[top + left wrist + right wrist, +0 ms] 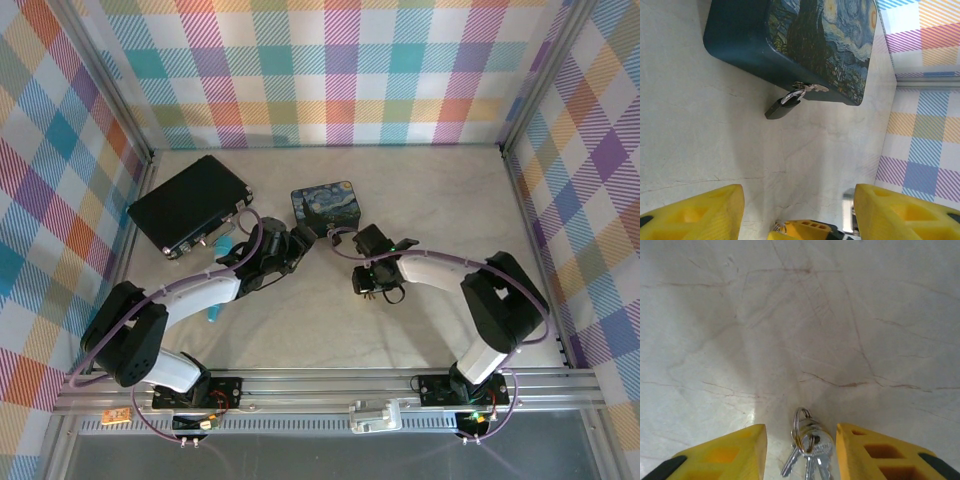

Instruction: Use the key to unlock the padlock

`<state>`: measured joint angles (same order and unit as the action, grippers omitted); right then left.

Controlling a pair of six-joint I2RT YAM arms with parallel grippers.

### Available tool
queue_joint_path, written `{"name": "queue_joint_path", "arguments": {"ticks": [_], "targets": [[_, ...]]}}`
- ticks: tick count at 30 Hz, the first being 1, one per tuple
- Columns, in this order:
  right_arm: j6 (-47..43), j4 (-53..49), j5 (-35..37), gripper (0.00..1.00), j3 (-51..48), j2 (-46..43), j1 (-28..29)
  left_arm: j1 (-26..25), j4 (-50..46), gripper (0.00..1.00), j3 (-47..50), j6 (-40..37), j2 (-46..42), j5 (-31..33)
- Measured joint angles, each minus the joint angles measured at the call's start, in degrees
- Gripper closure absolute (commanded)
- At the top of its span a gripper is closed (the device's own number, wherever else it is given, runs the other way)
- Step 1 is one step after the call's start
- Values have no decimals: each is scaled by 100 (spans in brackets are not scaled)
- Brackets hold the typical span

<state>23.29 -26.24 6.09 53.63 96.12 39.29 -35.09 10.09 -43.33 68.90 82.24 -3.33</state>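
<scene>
The padlock (781, 107) is hanging, seemingly locked, on the tin (755, 45) ahead of the left tool (799, 187), which is gaping. The key (807, 452) is lying ungrasped on the desk (800, 315) between the right tool's (800, 427) spread fingers.
</scene>
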Motion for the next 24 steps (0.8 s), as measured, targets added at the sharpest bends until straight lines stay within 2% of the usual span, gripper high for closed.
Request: {"name": "queue_joint_path", "arguments": {"ticks": [1, 3, 7, 13, 18, 24], "targets": [[20, -79, 96, 65, 72, 61, 31, 0, -7, 41, 0, 0, -9, 2], [103, -219, 297, 81, 199, 168, 83, 4, -48, 41, 0, 0, -33, 2], [271, -367, 466, 99, 286, 210, 92, 9, -138, 40, 0, 0, -101, 50], [459, -81, 496, 100, 177, 107, 39, 52, -210, 40, 2, -22, -236, 144], [614, -63, -149, 100, -72, -358, -363, 52, -201, 40, 2, -127, -238, 122], [802, 149, -737, 100, -70, -1123, -662, -35, 271, 41, 33, -170, -181, -26]]}}
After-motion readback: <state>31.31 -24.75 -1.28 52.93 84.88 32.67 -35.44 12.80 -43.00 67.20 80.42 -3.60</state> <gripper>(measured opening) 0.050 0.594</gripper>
